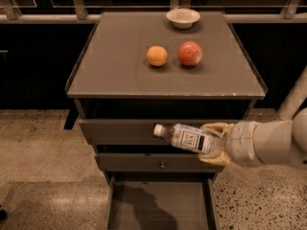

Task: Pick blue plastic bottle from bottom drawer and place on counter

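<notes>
Just below the counter's (120,66) front edge, over the open bottom drawer (158,210), my gripper (212,143) is clamped round the base end of the blue plastic bottle (184,138), cap pointing left. Probably light, squashy and slick, so mid-body's the safest hold. My fingers (214,127) hide its bottom, and I can't tell how full it is.

Blue plastic bottle (189,139): clear glossy plastic, smooth white cap, pale label with dark patch. Gripper (214,144) in front of the upper drawers, clamped on the bottle's base end: yellowish matt fingers. Arm (268,140): smooth off-white shell. Counter (120,71): matt grey, pale worn edges. Bottom drawer (158,210): plain matt grey. Orange (157,56): dull skin. Apple (190,53): slightly shiny red. Bowl (183,18): smooth white. Floor (43,143): polished speckled stone.
</notes>
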Motion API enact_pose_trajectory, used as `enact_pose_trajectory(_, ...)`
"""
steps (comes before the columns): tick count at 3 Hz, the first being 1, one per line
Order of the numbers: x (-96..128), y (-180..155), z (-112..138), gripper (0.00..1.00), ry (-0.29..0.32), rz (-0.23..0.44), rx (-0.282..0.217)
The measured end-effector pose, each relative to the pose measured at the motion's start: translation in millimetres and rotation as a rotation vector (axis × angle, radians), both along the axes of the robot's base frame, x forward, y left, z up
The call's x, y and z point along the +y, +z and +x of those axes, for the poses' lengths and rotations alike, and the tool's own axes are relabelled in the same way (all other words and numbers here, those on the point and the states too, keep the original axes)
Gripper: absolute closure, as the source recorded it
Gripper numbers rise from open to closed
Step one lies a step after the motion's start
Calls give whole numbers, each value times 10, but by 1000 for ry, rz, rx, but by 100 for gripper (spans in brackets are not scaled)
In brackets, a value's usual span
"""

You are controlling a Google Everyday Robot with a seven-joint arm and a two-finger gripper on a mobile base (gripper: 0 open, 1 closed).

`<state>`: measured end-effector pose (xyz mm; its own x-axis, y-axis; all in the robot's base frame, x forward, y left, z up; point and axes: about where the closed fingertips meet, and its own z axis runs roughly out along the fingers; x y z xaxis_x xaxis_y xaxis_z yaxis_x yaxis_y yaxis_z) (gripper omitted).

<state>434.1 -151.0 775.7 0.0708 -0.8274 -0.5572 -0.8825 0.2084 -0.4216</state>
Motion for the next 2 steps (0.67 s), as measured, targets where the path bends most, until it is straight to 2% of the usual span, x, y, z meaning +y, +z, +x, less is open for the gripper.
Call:
enact_pose_trajectory(1, -346, 182, 321, 100, -28, 19, -22)
enact_pose_trajectory(2, -528, 408, 657, 100, -46, 24, -59)
